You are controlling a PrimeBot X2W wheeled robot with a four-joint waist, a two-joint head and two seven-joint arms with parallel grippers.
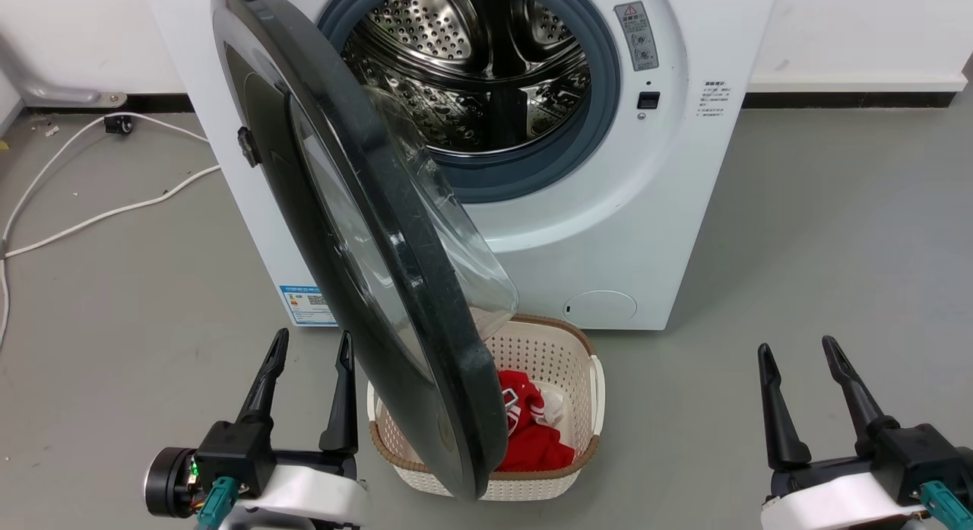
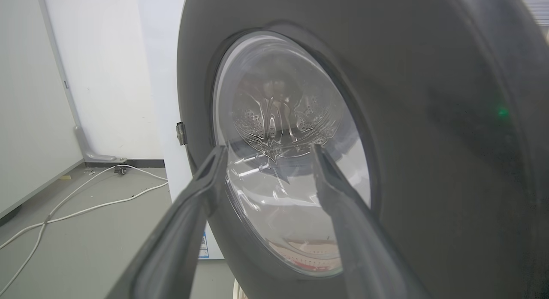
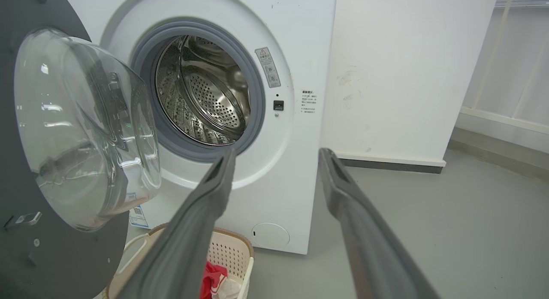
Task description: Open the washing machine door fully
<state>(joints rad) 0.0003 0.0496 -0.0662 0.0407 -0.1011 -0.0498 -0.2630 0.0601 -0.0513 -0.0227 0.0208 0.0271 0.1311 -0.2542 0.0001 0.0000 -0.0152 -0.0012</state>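
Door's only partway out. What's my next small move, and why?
Probably close the left gripper and draw it off to the left, out of the washing machine door's way. The door stands half open over the laundry basket; both grippers are open, touching nothing, and the left gripper faces its outer side, where pushing would close it.

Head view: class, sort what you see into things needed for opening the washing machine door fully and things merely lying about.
Belongs to the job: washing machine door, washing machine, left pincer, right pincer.

Just lying about: laundry basket, red garment, white cable.
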